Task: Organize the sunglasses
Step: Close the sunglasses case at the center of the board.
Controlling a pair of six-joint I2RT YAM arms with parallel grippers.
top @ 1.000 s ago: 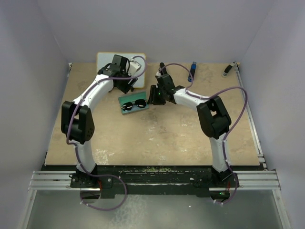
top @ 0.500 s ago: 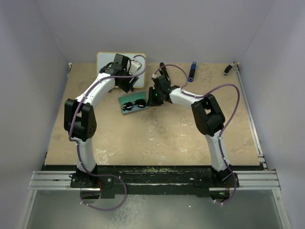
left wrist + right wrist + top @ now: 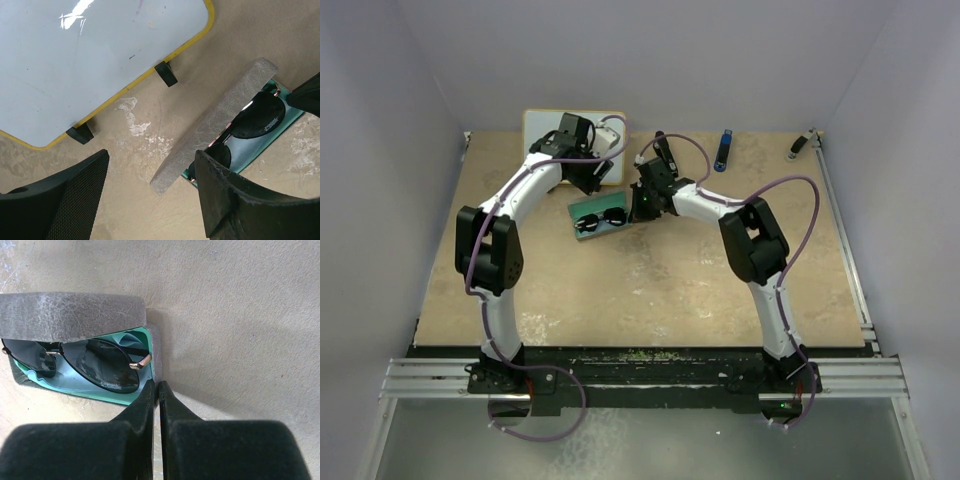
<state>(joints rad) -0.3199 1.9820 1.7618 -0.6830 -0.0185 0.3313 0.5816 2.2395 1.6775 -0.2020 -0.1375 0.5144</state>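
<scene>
Sunglasses [image 3: 95, 365] already lie inside the teal-lined case [image 3: 70, 315]. In the right wrist view its grey lid stands half raised at their 12 o'clock. The right fingers [image 3: 145, 410], closed on the rim, sit at the case's 5 o'clock corner. The left fingers [image 3: 227, 200] gape wide, holding nothing. Closing the lid appears to be what is left.

The sunglasses [image 3: 100, 367] are dark-lensed, the case [image 3: 70, 315] grey with teal lining, the board [image 3: 90, 55] white edged yellow.
</scene>
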